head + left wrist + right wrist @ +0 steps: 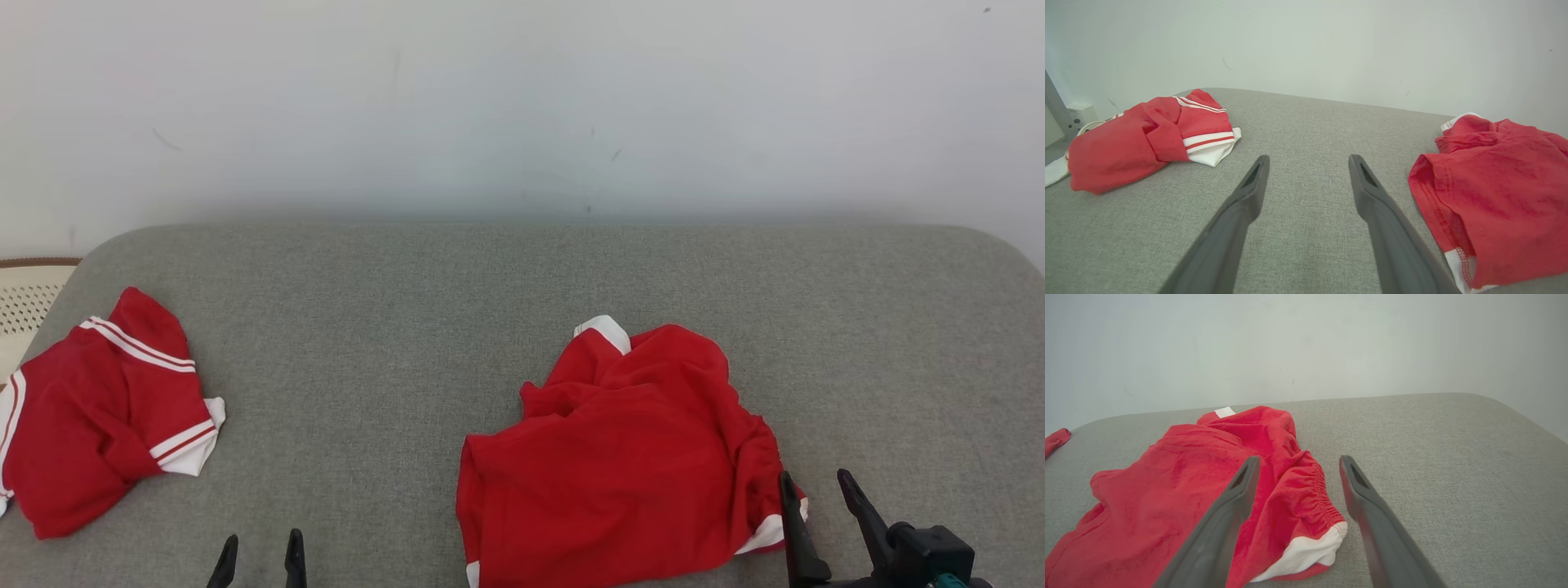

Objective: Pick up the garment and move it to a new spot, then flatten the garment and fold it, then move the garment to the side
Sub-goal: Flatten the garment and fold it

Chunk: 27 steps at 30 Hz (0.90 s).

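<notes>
A crumpled red garment with white trim lies on the grey cushion, right of centre. In the right wrist view the garment spreads to the left, its elastic edge and white hem between my fingers. My right gripper stands open at the garment's lower right corner, holding nothing; the right gripper hovers over that hem. My left gripper is open near the front edge, left of the garment. The left gripper points at bare cushion, with the garment to its right.
A second red garment with white stripes lies folded at the cushion's far left, also seen as the striped garment. A pale perforated basket sits beyond the left edge. A white wall rises behind the cushion.
</notes>
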Motion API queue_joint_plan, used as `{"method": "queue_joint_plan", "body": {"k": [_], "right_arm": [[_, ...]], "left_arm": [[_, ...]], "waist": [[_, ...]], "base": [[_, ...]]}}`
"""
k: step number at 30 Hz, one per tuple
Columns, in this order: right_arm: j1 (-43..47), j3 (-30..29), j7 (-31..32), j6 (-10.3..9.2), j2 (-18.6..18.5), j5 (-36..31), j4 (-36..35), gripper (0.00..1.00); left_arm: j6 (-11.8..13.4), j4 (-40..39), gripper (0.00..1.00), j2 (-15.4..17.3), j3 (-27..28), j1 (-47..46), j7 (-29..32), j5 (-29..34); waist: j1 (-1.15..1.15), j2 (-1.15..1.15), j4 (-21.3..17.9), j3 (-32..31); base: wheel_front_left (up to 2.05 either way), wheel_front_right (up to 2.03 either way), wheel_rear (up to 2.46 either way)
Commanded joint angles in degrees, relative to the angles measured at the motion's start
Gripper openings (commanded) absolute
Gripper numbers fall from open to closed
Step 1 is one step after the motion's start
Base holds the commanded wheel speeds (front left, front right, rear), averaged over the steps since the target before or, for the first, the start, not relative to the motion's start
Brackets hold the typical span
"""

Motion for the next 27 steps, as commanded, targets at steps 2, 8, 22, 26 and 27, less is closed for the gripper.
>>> {"method": "queue_joint_plan", "body": {"k": [2,8,22,26,27], "right_arm": [[-0.31,0.16,-0.2,-0.04,-0.33,0.08,-0.07,1.0],[-0.39,0.21,-0.03,-0.04,-0.34,-0.06,0.05,1.0],[-0.66,0.24,-0.31,-0.04,-0.28,0.12,0.5,1.0],[-0.66,0.18,-0.37,-0.04,-0.25,0.06,0.61,1.0],[-0.63,0.17,-0.37,-0.04,-0.25,0.05,0.63,1.0]], "left_arm": [[0.09,0.14,1.0,0.06,0.07,0.47,-0.16,0.22],[-0.13,0.2,1.0,0.03,0.25,0.3,-0.16,0.12],[-0.28,0.41,1.0,0.0,0.28,0.04,-0.16,0.21],[-0.19,0.38,1.0,-0.01,0.02,0.02,-0.16,0.3],[-0.18,0.39,1.0,-0.01,-0.02,0.02,-0.16,0.26]], "waist": [[0.0,0.0,0.03,0.05],[0.0,0.0,0.08,0.13],[0.0,0.0,0.09,0.3],[0.0,0.0,0.15,0.33],[0.0,0.0,0.16,0.32]], "base": [[0.0,0.0,0.0],[0.0,0.0,0.0],[0.0,0.0,0.0],[0.0,0.0,0.0],[0.0,0.0,0.0]]}}
